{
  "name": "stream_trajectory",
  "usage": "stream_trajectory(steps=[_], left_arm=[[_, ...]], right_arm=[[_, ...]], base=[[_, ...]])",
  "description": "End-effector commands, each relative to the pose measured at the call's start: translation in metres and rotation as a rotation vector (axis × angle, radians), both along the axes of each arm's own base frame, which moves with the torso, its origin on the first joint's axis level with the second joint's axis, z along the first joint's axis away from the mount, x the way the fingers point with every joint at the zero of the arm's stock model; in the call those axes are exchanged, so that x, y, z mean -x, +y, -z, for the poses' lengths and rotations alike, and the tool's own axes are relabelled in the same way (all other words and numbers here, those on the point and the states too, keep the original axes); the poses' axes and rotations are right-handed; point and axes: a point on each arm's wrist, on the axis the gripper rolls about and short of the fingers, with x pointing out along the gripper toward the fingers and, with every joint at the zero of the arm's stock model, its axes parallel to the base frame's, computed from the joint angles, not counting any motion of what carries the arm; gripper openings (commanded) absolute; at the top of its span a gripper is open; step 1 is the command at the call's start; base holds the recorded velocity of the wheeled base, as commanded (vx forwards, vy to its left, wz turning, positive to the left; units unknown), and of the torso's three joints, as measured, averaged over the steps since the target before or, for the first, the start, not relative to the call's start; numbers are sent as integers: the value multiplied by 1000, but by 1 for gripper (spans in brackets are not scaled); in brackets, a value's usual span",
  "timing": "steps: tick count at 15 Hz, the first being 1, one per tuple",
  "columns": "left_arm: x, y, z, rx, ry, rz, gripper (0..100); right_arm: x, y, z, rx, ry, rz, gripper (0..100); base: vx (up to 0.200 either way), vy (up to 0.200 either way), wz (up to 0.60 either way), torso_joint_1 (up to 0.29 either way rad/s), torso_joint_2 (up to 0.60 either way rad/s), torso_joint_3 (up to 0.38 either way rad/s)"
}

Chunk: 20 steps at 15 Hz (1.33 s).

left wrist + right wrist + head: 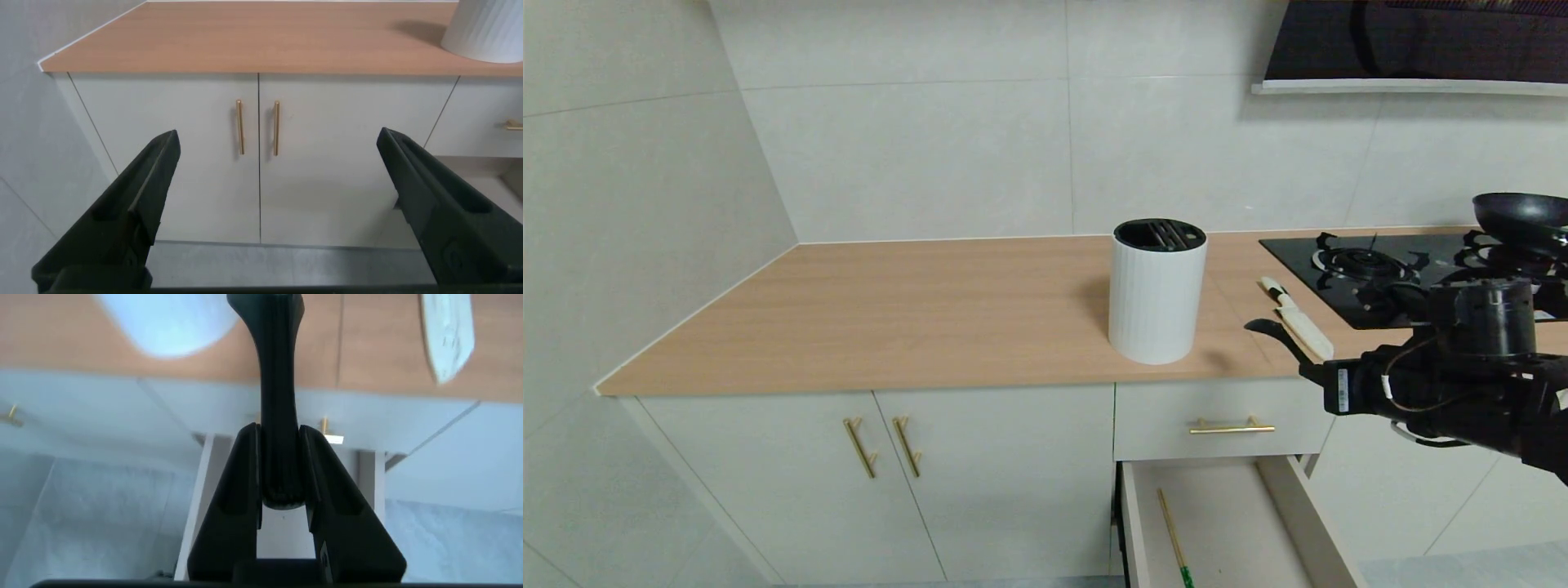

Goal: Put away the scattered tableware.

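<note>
Two grippers: right gripper (278, 434) is pinched tight on the handle of a black utensil (274, 359). In the head view it sits at the right of the frame (1308, 371), holding the utensil (1270, 328) over the front edge of the counter, curved end up and pointing left. Left gripper (276, 143) has its fingers spread wide with nothing between them, facing the cabinet doors (261, 163) below the counter.

Just behind the utensil, a white knife (1298, 320) lies flat on the wooden countertop (890, 310). A white ribbed holder (1157, 294) with a black slotted top stands upright at centre frame, left of the utensil and apart from it. Black gas hob (1372, 269) sits at right, with a dark pan (1523, 216) on its far burner.

Under the gripper is a shut drawer with a gold handle (1232, 426). Below that, an open drawer (1282, 506) has one chopstick (1174, 535) lying in it.

A small white sticker (1343, 400) on the right wrist has print too small to read.

Pale tiled walls (915, 147); a dark range hood (1413, 41) is at the upper right.
</note>
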Motion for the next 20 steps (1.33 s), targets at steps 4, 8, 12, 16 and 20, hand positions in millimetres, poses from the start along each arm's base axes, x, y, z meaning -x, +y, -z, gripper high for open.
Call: stream_trajectory(steps=[4,8,12,16,20], left_arm=[[0,0,0,1,1,-1,100],[0,0,0,1,1,-1,100],[0,0,0,1,1,-1,100],[0,0,0,1,1,-1,100],[0,0,0,1,1,-1,100]], right_arm=[[14,-3,6,38,15,-24,0],[17,-4,10,45,29,-23,0],[16,-4,12,47,39,-23,0],[16,-4,13,47,41,-21,0],[14,-4,16,50,51,-19,0]], base=[[0,0,0,0,0,0],[0,0,0,0,0,0],[0,0,0,-25,53,32],[0,0,0,-198,444,242],[0,0,0,-221,510,283]])
